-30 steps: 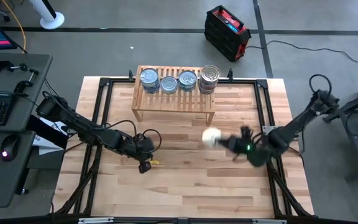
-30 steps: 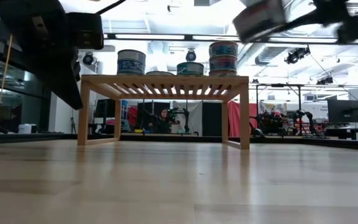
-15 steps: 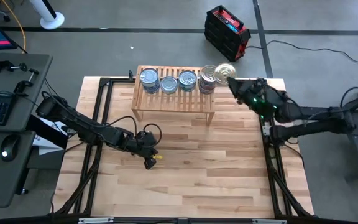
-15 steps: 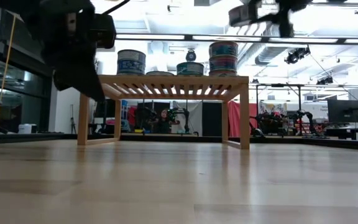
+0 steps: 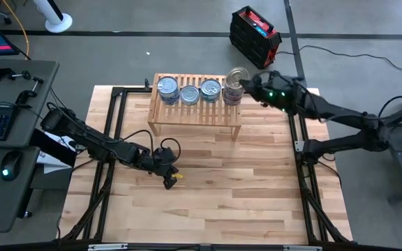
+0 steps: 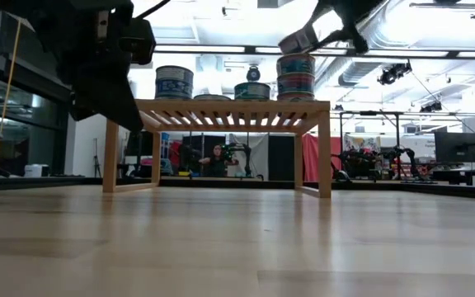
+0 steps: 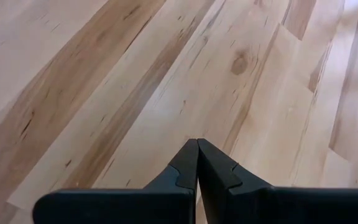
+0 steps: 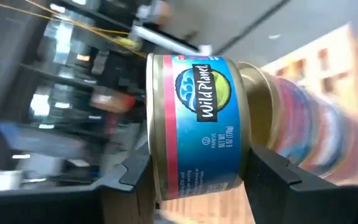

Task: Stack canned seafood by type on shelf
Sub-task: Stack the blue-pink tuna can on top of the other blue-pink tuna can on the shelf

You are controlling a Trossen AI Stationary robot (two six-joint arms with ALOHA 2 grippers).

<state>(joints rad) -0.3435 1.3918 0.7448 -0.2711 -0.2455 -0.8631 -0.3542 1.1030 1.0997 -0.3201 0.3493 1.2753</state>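
**High view.** The right gripper [image 5: 246, 84] is positioned at the right end of the shelf [image 5: 195, 104], having been carried there from the open worktop [image 5: 208, 188] within the last second. The held can [image 5: 237, 74] is suspended over the right-hand stack [image 5: 233, 93], where half a second ago it was still just beyond the shelf's end. Further cans [image 5: 189, 91], some stacked, are set in a row on the slats to the left of that stack. The left gripper [image 5: 167, 178] is parked low over the worktop, well apart from the shelf, and has shifted only slightly.

**Low view.** The held can [image 6: 298, 41] is seen tilted, just above the top of the three-can stack [image 6: 296, 77]. Whether its lower edge already touches the stack cannot be settled from this angle; a narrow gap is probable.

**Left wrist view.** The left fingers [image 7: 188, 167] are pressed together, tip to tip, over bare wood. Nothing is held.

**Right wrist view.** The held can [image 8: 194, 127], with a blue label and a red band, is pinched across its side wall between the right fingers [image 8: 135, 173]. The stack appears blurred beyond it.

**Assessment.** The transport step is judged to be essentially complete. The can must be levelled and centred before it is lowered, since a tilted release as a fourth tier could topple the stack.
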